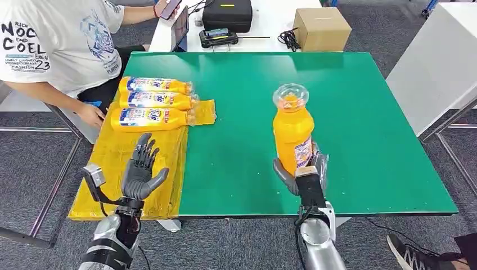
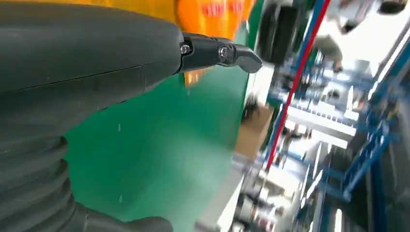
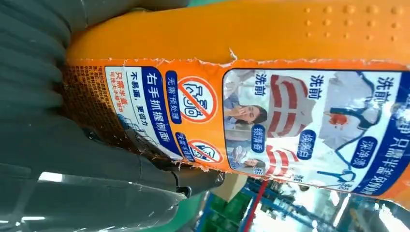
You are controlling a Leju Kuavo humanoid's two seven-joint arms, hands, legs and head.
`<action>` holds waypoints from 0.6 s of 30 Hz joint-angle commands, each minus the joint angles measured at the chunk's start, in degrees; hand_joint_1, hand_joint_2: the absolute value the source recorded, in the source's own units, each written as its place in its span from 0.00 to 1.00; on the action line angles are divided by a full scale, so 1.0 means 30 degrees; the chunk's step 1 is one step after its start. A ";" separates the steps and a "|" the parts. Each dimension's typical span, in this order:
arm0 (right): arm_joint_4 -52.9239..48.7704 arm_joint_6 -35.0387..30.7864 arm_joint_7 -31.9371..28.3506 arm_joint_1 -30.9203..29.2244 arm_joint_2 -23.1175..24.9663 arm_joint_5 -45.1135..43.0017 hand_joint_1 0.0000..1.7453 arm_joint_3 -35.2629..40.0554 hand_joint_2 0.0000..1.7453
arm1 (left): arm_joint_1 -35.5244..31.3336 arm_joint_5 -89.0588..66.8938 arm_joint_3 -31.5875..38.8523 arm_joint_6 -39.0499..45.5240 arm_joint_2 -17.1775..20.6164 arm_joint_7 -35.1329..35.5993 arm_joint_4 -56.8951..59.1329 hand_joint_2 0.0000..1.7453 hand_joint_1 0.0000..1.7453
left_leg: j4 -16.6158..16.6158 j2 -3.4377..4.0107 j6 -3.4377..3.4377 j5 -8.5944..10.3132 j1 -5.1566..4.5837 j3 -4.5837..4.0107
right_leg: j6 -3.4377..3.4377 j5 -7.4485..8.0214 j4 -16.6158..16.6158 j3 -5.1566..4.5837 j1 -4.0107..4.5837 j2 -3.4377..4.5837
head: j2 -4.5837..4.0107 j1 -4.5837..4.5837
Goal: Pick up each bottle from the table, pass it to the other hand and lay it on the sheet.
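My right hand grips the lower part of an orange bottle with a clear cap, held upright above the green table. In the right wrist view the bottle's label is close up, with my fingers wrapped around the base. My left hand is raised over the yellow sheet with its fingers spread and nothing in it; its thumb points out in the left wrist view. Three orange bottles lie side by side on the far end of the sheet.
A person in a white shirt sits at the left with a hand by the sheet's edge. A cardboard box, a black case and cables sit on the white table behind. A white cabinet stands at the right.
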 commanded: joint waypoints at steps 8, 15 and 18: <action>0.7004 0.0686 -0.0667 -0.2799 0.1855 0.0466 0.94 0.3617 1.00 | -0.0822 0.1683 -0.5446 -0.1384 0.0489 0.1628 -0.0448 1.00 0.00 | 0.0004 0.0058 -0.0038 -0.0041 0.0034 0.0082 | -0.0048 -0.0017 -0.0012 0.0078 0.0036 0.0050 | 0.0000 0.0000; 0.7817 0.0650 -0.0621 -0.3304 0.2096 0.0272 0.94 0.4087 1.00 | -0.0566 0.2157 -0.6038 -0.1974 0.0644 0.1887 -0.0641 1.00 0.00 | -0.0006 0.0033 -0.0022 -0.0018 0.0014 0.0046 | -0.0028 -0.0007 -0.0012 0.0043 0.0016 0.0029 | 0.0000 0.0000; 0.7887 0.0718 -0.0646 -0.3437 0.2121 0.0197 0.95 0.4147 1.00 | -0.0374 0.1945 -0.6544 -0.2411 0.0787 0.1569 -0.1129 1.00 0.00 | -0.0003 0.0051 -0.0036 -0.0044 0.0031 0.0095 | -0.0045 -0.0024 -0.0016 0.0092 0.0034 0.0043 | 0.0000 0.0000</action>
